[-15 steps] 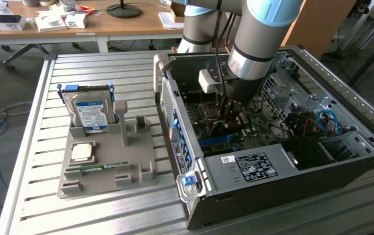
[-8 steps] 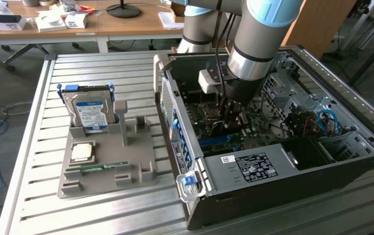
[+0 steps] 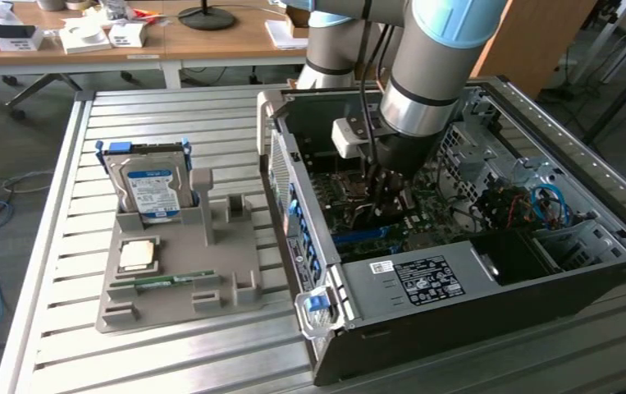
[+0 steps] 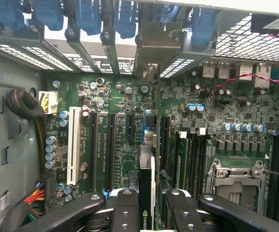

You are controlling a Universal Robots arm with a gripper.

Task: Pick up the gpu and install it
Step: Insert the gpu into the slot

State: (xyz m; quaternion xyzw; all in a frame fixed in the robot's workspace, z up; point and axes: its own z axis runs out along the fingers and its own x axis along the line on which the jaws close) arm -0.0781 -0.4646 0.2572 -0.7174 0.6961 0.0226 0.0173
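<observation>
Pick-up part's done: the gripper [image 4: 149, 215] is partway closed and clamped on the gpu [image 4: 147, 181]. It's holding it edge-on inside the case [image 3: 488, 332], right over the motherboard [image 4: 120, 96] and lined up with the blue slot [image 4: 146, 126]. Can't tell if it's touching the slot, so I'd say seating is what's left.

Exterior view: high, oblique, looking down on tabletop [image 3: 138, 111], open case [image 3: 488, 328]. Wrist view: close, past jaws, facing motherboard [image 4: 125, 159]. Shared: motherboard.
</observation>
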